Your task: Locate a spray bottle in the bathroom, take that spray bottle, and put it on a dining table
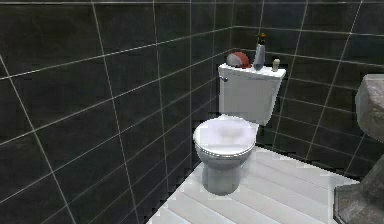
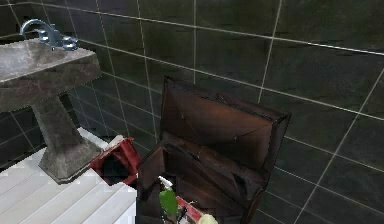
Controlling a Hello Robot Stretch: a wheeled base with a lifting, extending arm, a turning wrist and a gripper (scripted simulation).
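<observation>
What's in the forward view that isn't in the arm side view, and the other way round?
Forward view's own: a white toilet with small things on its tank, among them a round red and white one and a slim dark bottle. Arm side view's own: a faucet, a small red bin and an open dark brown chest with a green thing inside. Shared: the grey stone sink, the dark tiled walls and the pale plank floor.
</observation>
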